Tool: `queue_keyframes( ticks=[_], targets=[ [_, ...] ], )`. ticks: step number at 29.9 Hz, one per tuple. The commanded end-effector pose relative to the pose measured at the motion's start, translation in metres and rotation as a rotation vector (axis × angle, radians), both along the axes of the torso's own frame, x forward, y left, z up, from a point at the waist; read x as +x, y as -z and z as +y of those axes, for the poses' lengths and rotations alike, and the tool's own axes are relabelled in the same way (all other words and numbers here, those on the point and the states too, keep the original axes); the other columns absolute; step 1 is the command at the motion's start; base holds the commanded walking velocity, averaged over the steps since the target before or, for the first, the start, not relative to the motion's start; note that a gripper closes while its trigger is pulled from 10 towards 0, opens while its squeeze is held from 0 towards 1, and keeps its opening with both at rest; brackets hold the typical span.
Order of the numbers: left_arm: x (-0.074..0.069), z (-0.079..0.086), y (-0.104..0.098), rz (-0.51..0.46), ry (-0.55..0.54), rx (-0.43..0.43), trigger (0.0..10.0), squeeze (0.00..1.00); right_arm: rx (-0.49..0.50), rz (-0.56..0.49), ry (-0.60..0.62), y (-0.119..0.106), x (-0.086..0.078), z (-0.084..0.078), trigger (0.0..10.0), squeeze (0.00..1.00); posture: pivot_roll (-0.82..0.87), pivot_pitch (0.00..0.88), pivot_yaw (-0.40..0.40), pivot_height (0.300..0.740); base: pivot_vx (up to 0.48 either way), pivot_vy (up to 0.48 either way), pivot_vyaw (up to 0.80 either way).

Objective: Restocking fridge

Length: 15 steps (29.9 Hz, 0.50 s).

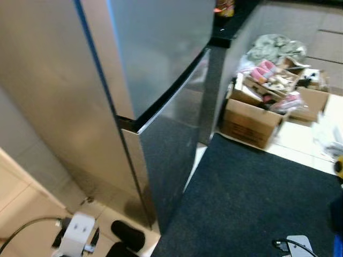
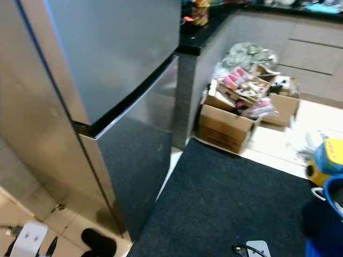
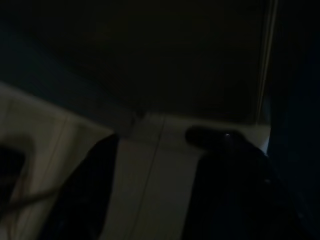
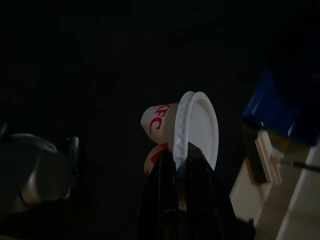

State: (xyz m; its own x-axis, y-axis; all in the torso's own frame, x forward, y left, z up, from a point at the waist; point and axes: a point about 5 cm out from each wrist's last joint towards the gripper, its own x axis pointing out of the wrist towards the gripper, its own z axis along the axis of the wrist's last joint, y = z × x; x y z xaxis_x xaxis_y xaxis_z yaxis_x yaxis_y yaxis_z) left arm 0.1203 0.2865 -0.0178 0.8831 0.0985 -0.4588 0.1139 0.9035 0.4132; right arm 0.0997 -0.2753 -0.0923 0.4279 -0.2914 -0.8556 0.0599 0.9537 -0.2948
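The stainless two-door fridge (image 1: 128, 80) fills the left half of the head views, both doors shut. The right gripper (image 4: 182, 162) pinches the rim of a lidded white KFC cup (image 4: 180, 130), held low in shadow at centre frame of the right wrist view. The left gripper (image 3: 150, 190) hangs near the pale floor tiles (image 3: 150, 170) beside the fridge's foot, its fingers (image 3: 85, 190) spread apart and empty. To restock well, the free left gripper probably needs to pull a door open first, while the right keeps the cup level so the lid stays seated. A dark mat (image 1: 252, 198) covers the floor at lower right; cluttered cardboard boxes (image 1: 252, 120) sit by the grey cabinets at upper right.
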Motion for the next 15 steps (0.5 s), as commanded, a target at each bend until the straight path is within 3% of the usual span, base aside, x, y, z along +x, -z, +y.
queue_keyframes(
  ticks=[1, 5, 9, 15],
  targets=[
    [0.002, -0.003, -0.012, -0.048, 0.026, -0.022, 0.0, 0.0, 0.002, -0.017, 0.014, -0.001, 0.003, 0.0, 10.0, 0.0, 0.05, 0.028, -0.017, 0.74, 0.0, 0.0, 0.0],
    [0.007, -0.016, -0.022, -0.079, 0.06, -0.086, 0.0, 0.0, -0.001, -0.017, 0.016, -0.001, 0.003, 0.0, 10.0, 0.0, 0.05, 0.026, -0.016, 0.74, 0.0, 0.0, 0.0],
    [0.021, -0.03, -0.037, -0.12, 0.114, -0.169, 0.0, 0.0, -0.003, -0.019, 0.019, 0.0, 0.003, 0.001, 10.0, 0.0, 0.05, 0.018, -0.017, 0.74, 0.0, 0.0, 0.0],
    [0.037, -0.038, -0.05, -0.14, 0.182, -0.251, 0.0, 0.0, -0.005, -0.019, 0.017, 0.0, 0.003, 0.002, 10.0, 0.0, 0.06, 0.017, -0.021, 0.74, 0.0, 0.0, 0.0]
  ],
)
